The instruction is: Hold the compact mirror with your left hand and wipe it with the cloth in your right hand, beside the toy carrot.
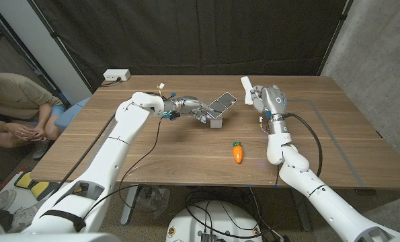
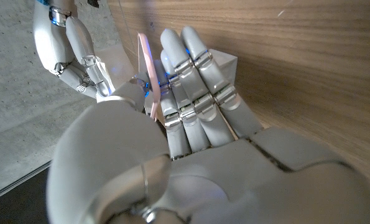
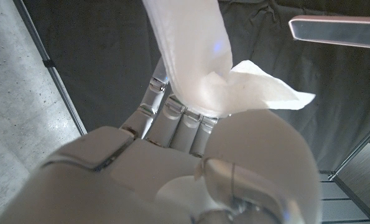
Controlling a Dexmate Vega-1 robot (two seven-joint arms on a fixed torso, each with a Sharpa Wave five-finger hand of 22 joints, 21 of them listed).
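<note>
Compact mirror sits just above centre of the head view, lid open and tilted up toward the upper right, a flat rounded-rectangle panel with a pale pinkish rim; below it a separate small light block on the table. Left hand reaches in from the left, glossy silver-grey fingers pinching the mirror's lower left end. Left wrist view: fingers lie side by side, above a pale boxy block, with the thin pink edge of the lid standing up just beside them.

Right hand is raised at upper right of centre in the head view, white shell with a blue light on its back. Cloth sticks up from it as a narrow white strip, clear of the mirror and to its right. Right wrist view: cloth is thin, soft and creased, a broad band running to the frame's top with a crumpled pointed flap to the right, pinched between the thumb and the fingers. A flat grey slab with a pink edge, likely the mirror lid, shows at upper right of that view.

Toy carrot lies below the mirror, right of centre, short orange cone with a green top, apart from both hands.

Table: wood-grain brown, matte. Dark curtain hangs behind. White power strip at the table's upper left corner. A seated person at the left edge.
</note>
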